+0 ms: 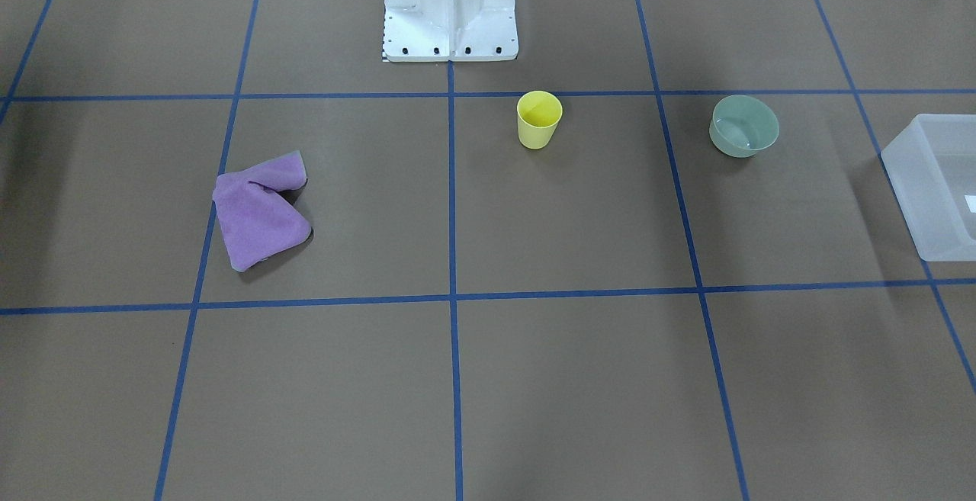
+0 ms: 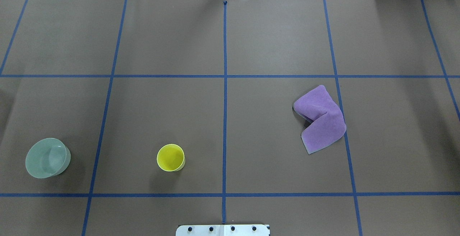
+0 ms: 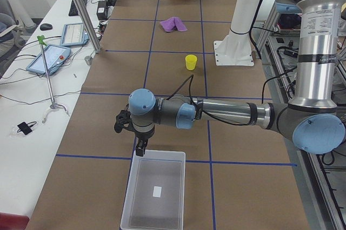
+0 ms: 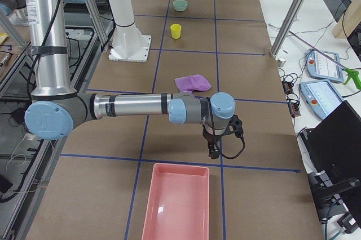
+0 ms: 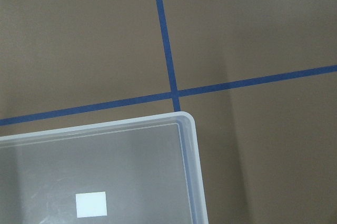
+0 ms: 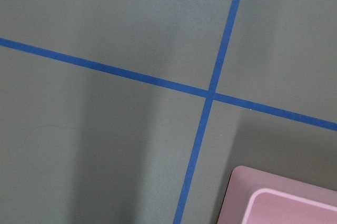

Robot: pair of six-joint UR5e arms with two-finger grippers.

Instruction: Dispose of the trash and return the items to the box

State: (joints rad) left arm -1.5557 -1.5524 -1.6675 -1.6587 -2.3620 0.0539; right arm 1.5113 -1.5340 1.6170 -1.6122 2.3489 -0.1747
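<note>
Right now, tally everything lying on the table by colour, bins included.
Yellow: 1, the tumbler cup
Sage green: 1, the bowl
Purple: 1, the cloth
Frosted white: 1, the plastic bin
Pink: 1, the tray
Total: 5

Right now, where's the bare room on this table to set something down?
The whole row of squares on the operators' side is bare. So is the stretch between the yellow cup and the purple cloth. Tightest is the robot's left end, where the green bowl sits near the box.
</note>
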